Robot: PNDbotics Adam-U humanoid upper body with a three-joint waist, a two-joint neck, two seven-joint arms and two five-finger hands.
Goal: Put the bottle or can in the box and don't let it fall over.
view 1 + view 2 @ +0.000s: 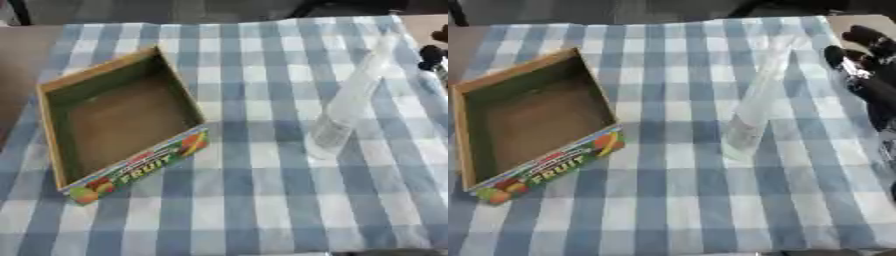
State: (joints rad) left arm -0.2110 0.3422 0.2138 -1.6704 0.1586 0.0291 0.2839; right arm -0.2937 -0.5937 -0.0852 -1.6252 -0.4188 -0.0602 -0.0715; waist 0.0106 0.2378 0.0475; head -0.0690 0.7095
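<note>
An empty cardboard box (122, 120) with a fruit label sits near-left on the checked cloth (262, 210) over the bench. A clear bottle (756, 97) stands mid-right, tall and narrow, so a sideways brush could topple it. The right hand (866, 75) hovers far-right, fingers apart.

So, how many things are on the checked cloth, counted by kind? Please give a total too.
Boxes: 1, the box, open on top and nothing seen inside
Bottles: 1, the clear bottle, standing to the right of the box
Total: 2
</note>
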